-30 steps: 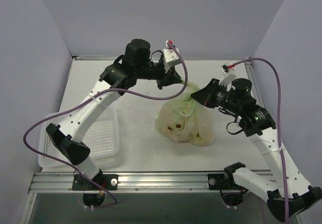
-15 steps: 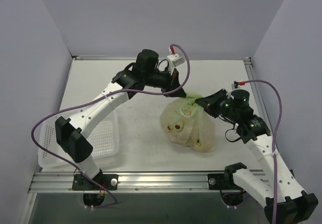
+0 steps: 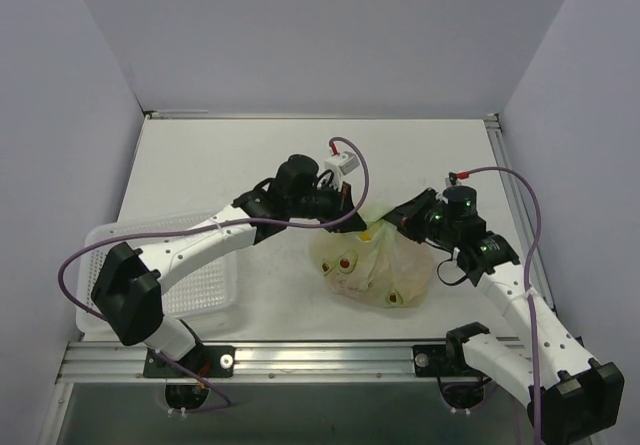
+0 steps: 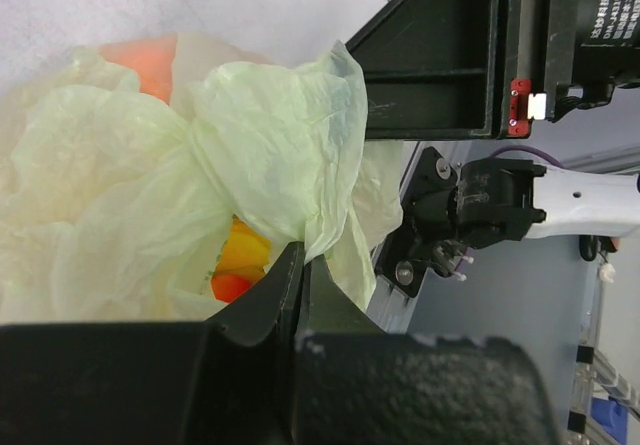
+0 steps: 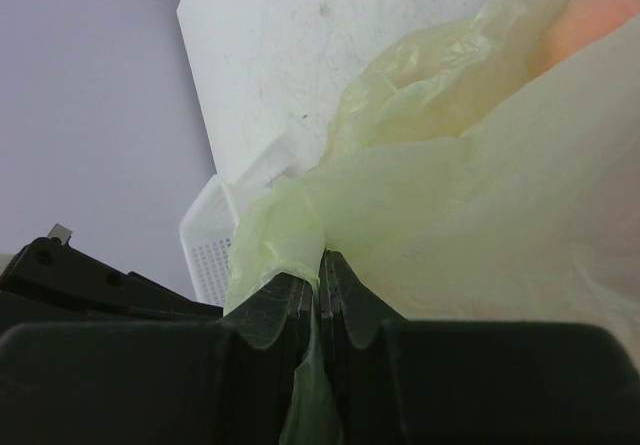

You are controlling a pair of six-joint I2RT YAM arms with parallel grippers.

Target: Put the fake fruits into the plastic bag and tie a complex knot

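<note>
The pale green plastic bag (image 3: 375, 265) lies on the table with the fake fruits (image 3: 348, 262) showing through its film. My left gripper (image 3: 352, 220) is shut on a fold of film at the bag's upper left. My right gripper (image 3: 395, 215) is shut on film at the upper right, close to the left one. In the left wrist view the fingertips (image 4: 290, 265) pinch the plastic bag (image 4: 270, 145), and yellow and red fruits (image 4: 238, 257) show in a gap. In the right wrist view the film (image 5: 290, 235) wraps over the closed gripper (image 5: 321, 260). The bunched neck hides any knot.
A white perforated basket (image 3: 205, 280) stands at the near left, partly under the left arm, and shows again as the basket (image 5: 205, 250). Purple cables loop from both wrists. Lilac walls close the table on three sides, and a metal rail (image 3: 330, 357) runs along the near edge.
Both grippers came down and toward the near edge, still holding the bag's film. The left arm stretched out lower over the table, and the bag settled slightly nearer and flatter.
</note>
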